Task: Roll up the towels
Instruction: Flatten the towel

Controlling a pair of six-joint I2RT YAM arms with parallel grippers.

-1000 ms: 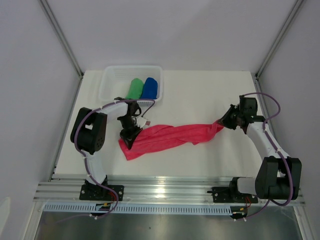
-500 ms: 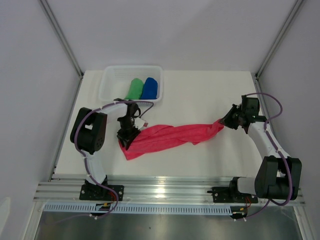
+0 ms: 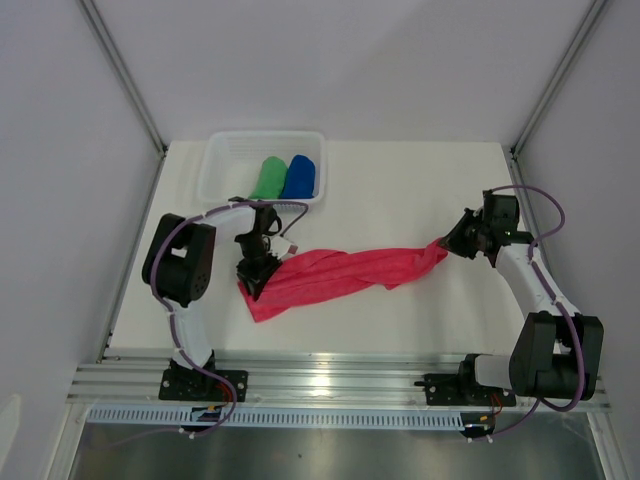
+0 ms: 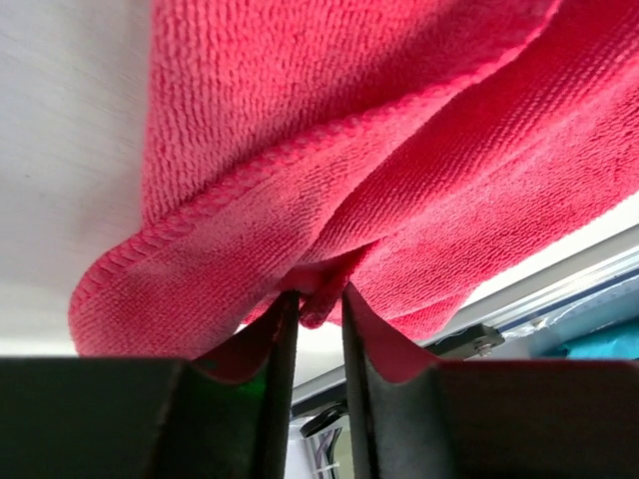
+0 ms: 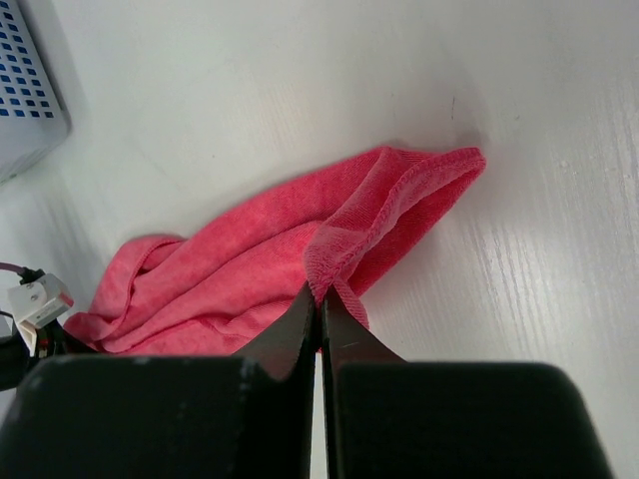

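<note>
Bright green fuzzy microfibre towel (image 3: pixel 268 178) and royal blue fuzzy microfibre towel (image 3: pixel 300 176) are seen as compact rolls, touching side by side, in the white plastic mesh basket (image 3: pixel 215 165) at the far left of the white table (image 3: pixel 400 190). Nearer, the left gripper (image 3: pixel 253 283) is closed narrowly on a fold at the left end of the large pink-red microfibre towel (image 3: pixel 340 270), which is stretched, bunched, across the table's middle. Its right tip is pinched between the fully closed fingers of the right gripper (image 3: pixel 445 243).
</note>
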